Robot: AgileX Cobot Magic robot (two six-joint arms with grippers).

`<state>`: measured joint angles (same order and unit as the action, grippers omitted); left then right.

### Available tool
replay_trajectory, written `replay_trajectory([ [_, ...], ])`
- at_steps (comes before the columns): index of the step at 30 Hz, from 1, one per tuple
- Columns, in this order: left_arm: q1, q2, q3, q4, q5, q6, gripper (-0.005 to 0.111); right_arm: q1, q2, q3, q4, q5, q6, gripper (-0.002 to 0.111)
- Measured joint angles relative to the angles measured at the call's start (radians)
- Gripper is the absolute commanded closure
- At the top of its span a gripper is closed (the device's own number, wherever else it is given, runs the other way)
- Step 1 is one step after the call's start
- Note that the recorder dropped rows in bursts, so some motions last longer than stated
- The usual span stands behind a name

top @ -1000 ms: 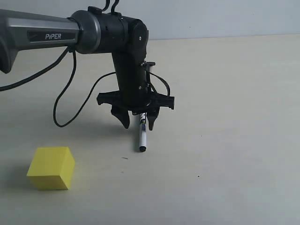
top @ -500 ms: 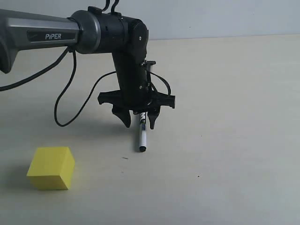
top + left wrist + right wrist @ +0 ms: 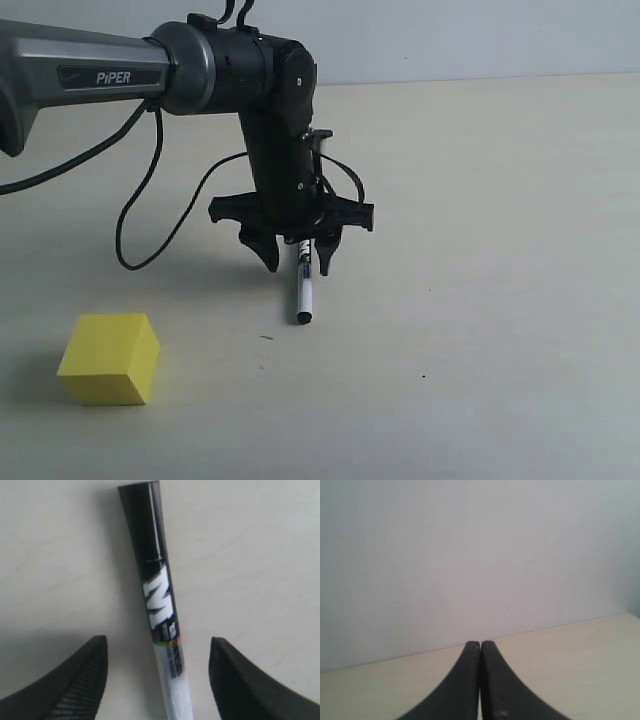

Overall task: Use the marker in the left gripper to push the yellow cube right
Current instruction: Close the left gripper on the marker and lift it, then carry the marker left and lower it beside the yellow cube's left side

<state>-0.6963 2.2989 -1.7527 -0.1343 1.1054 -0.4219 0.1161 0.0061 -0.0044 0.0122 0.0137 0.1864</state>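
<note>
The yellow cube (image 3: 108, 358) rests on the table at the front left, well apart from the arm. The marker (image 3: 303, 288) lies on the table near the middle, its black end pointing toward the front. My left gripper (image 3: 296, 270) stands over its rear part, open, one finger on each side. In the left wrist view the marker (image 3: 161, 610) runs between the fingers (image 3: 85, 675) with a clear gap on both sides of my left gripper (image 3: 159, 641). My right gripper (image 3: 480, 644) is shut on nothing and does not show in the exterior view.
A black cable (image 3: 140, 210) loops down from the left arm to the table behind the cube. The pale table (image 3: 500, 300) stretches to the right of the marker. A plain wall (image 3: 470, 555) stands beyond the right gripper.
</note>
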Motion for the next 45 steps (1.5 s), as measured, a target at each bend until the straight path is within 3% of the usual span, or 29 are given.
replay_trajectory([
  [18, 0.0, 0.022, 0.0, 0.0, -0.004, 0.002, 0.049, 0.0, 0.0, 0.0, 0.0, 0.0, 0.0, 0.108],
  [20, 0.0, 0.022, 0.0, 0.0, -0.004, 0.002, 0.056, 0.0, 0.0, 0.0, 0.0, 0.0, 0.0, 0.108],
  [28, 0.0, 0.022, 0.0, 0.0, -0.004, 0.025, 0.107, 0.0, 0.0, 0.0, 0.0, 0.0, 0.0, 0.108],
  [38, 0.0, -0.01, -0.058, -0.005, 0.086, 0.256, 0.107, 0.0, 0.0, 0.0, 0.0, 0.0, 0.0, 0.108],
  [45, 0.0, -0.172, -0.139, 0.099, 0.1, 0.469, 0.107, 0.0, 0.0, 0.0, 0.0, 0.0, 0.0, 0.108],
])
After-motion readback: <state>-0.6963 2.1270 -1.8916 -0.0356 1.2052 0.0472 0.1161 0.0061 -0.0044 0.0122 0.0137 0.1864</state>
